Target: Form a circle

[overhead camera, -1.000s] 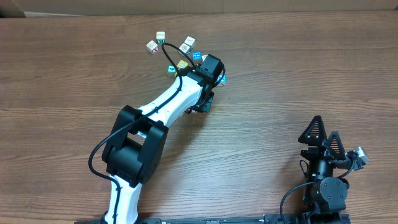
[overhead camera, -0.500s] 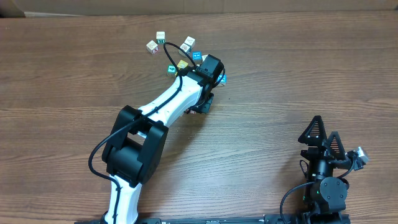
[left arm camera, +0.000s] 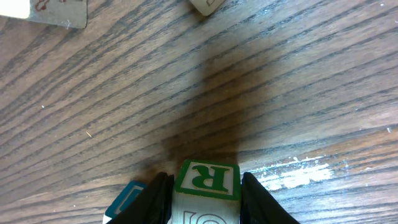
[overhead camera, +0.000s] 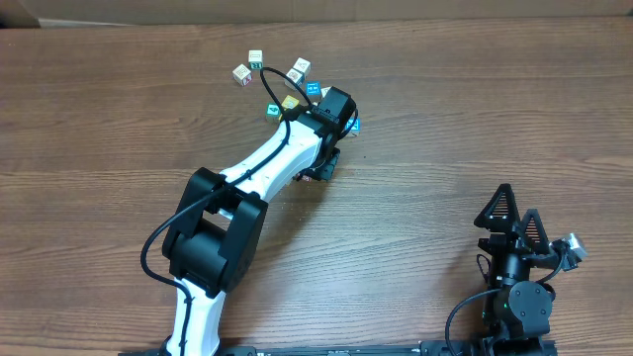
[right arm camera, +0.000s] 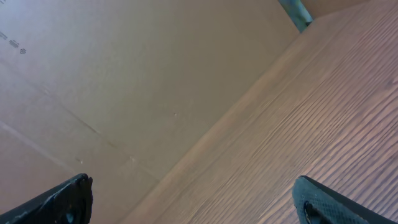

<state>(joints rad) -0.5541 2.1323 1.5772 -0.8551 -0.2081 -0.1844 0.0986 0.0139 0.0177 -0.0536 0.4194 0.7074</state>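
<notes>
In the left wrist view my left gripper [left arm camera: 206, 193] is shut on a small white cube with a green letter R [left arm camera: 207, 177], held just above the wood. A cyan cube [left arm camera: 126, 199] lies against the left finger. From overhead the left gripper [overhead camera: 336, 111] sits at the near end of the circle [overhead camera: 282, 84], a loose grouping of white, cyan and yellow cubes with no clear ring. A cyan cube [overhead camera: 356, 126] peeks out beside the gripper. My right gripper [overhead camera: 514, 235] is parked at the near right, open and empty, with nothing between its jaws in the right wrist view [right arm camera: 196, 202].
Two more cubes show at the top edge of the left wrist view, a white one with red print [left arm camera: 43, 9] and another [left arm camera: 205, 5]. A brown cardboard wall [right arm camera: 124, 81] borders the table's far edge. The left arm [overhead camera: 267, 163] stretches diagonally across the table.
</notes>
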